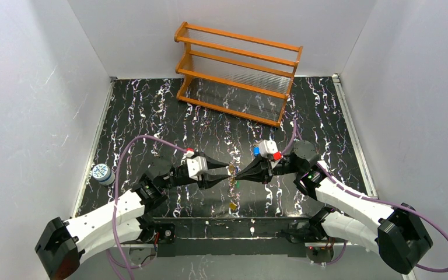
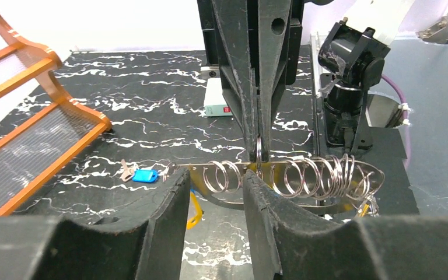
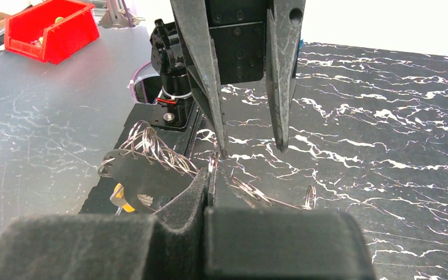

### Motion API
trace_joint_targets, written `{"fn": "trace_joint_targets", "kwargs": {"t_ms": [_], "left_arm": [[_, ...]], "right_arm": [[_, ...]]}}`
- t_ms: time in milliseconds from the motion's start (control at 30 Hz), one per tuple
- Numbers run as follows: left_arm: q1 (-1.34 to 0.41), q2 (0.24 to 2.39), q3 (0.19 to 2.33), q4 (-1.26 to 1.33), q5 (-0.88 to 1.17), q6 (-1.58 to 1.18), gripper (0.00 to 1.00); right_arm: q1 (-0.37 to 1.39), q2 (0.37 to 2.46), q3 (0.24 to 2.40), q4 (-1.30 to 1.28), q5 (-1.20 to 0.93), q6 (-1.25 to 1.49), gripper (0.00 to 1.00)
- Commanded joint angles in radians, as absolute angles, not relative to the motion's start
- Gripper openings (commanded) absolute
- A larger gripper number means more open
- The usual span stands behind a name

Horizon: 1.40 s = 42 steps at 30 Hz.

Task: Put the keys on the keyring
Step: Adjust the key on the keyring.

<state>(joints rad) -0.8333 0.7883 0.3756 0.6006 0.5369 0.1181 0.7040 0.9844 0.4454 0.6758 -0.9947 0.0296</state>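
The keyring [image 2: 318,178] is a long thin oval loop strung with several small wire rings, held level above the mat. My right gripper [image 3: 212,175] is shut on one of those rings, and it comes down from the top of the left wrist view [image 2: 258,153]. My left gripper [image 2: 214,176] faces it with jaws open. The loop's left end crosses the gap just past its fingertips, touching neither. A yellow key [image 2: 195,211] hangs under the loop, and a blue key [image 2: 145,175] lies on the mat. From above, both grippers [image 1: 226,171] [image 1: 240,172] meet tip to tip, with a green key [image 1: 237,184] just below.
An orange wooden rack [image 1: 239,73] stands at the back of the black marbled mat [image 1: 151,111]. A blue-and-white patterned disc [image 1: 102,173] sits at the mat's left edge. A red bin [image 3: 49,29] sits off the mat.
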Motion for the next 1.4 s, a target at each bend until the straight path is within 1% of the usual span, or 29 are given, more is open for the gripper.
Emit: {"fn": "trace_joint_targets", "kwargs": {"t_ms": [0,133,300,567,733,867,1000,1167,1300,1367], "left_arm": [[-0.836,0.838,0.429,0.605,0.606,0.1,0.36],[-0.838,0.861,0.429,0.624,0.636,0.081,0.36],[-0.841,0.857,0.423,0.643,0.648,0.069,0.39],[-0.845,0.852,0.431,0.65,0.684,0.051,0.4],[-0.845,0.821,0.42,0.641,0.649,0.047,0.42],[-0.845,0.748,0.414,0.575,0.523,0.081,0.42],[-0.845,0.699,0.424,0.534,0.463,0.102,0.42],[-0.846,0.744,0.463,0.534,0.493,0.065,0.41],[-0.848,0.816,0.494,0.542,0.546,0.035,0.36],[-0.853,0.839,0.495,0.553,0.57,0.029,0.35]], "right_arm": [[0.701,0.971,0.502,0.715,-0.997,0.032,0.01],[0.701,0.97,0.503,0.713,-0.989,0.032,0.01],[0.701,0.97,0.505,0.71,-0.985,0.032,0.01],[0.7,0.971,0.503,0.707,-0.976,0.031,0.01],[0.701,0.967,0.503,0.701,-0.972,0.029,0.01],[0.701,0.964,0.503,0.692,-0.966,0.025,0.01],[0.7,0.963,0.504,0.69,-0.967,0.023,0.01],[0.7,0.965,0.508,0.689,-0.97,0.025,0.01],[0.701,0.965,0.506,0.687,-0.968,0.026,0.01],[0.701,0.966,0.506,0.687,-0.966,0.026,0.01]]}}
